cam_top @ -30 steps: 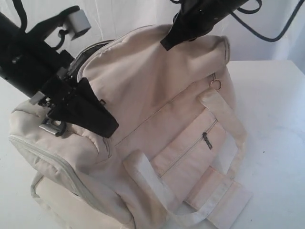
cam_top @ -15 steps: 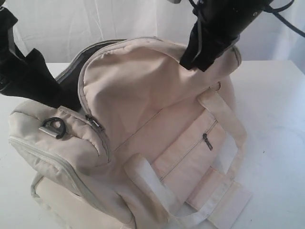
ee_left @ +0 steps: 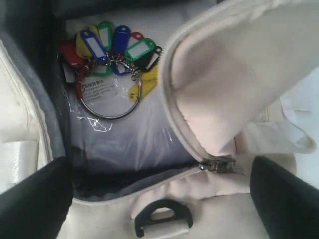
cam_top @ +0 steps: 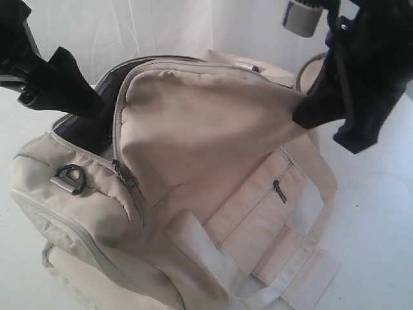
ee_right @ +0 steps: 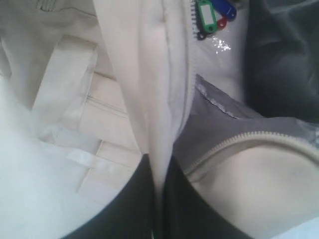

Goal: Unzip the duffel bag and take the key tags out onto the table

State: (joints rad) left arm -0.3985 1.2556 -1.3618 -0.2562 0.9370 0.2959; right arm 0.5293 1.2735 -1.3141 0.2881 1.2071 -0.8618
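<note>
The cream duffel bag (cam_top: 213, 194) lies on the white table (cam_top: 381, 226) with its top zipper undone and dark lining showing. My right gripper (cam_top: 304, 115) is shut on the edge of the bag's top flap (ee_right: 149, 74) and holds it lifted to the right. Inside the bag, the key tags (ee_left: 112, 50) lie as a colourful bunch on a metal ring on clear plastic wrap; the right wrist view also catches the key tags (ee_right: 212, 15). Above the bag's opened end, near the zipper slider (ee_left: 217, 163), my left gripper (ee_left: 159, 199) hangs open and holds nothing.
A black D-ring (cam_top: 70, 177) sits on the bag's near end panel, just below the left gripper. Pale webbing handles (cam_top: 213, 258) lie across the bag's side pocket. A white curtain (cam_top: 161, 26) hangs behind the table.
The right gripper has pulled the flap to the right, widening the opening. The left gripper has risen from the zipper end of the bag to the upper left.
</note>
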